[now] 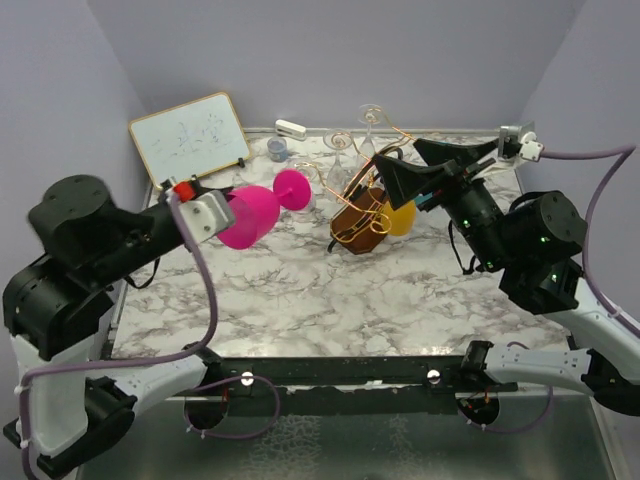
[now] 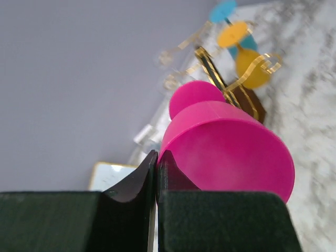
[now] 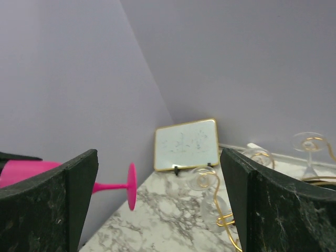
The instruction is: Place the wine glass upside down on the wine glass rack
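A pink wine glass lies sideways in the air over the left of the marble table, its foot towards the rack. My left gripper is shut on its rim; the left wrist view shows the gripper pinching the bowl's wall. The gold wire rack on its brown base stands at the centre back, right of the glass. My right gripper is open and empty just right of the rack. In the right wrist view the gripper frames the pink foot.
A yellow glass hangs on the rack, and clear glasses sit on its upper arms. A gold-framed whiteboard stands at the back left. A small blue-grey cup and a white object lie by the back wall.
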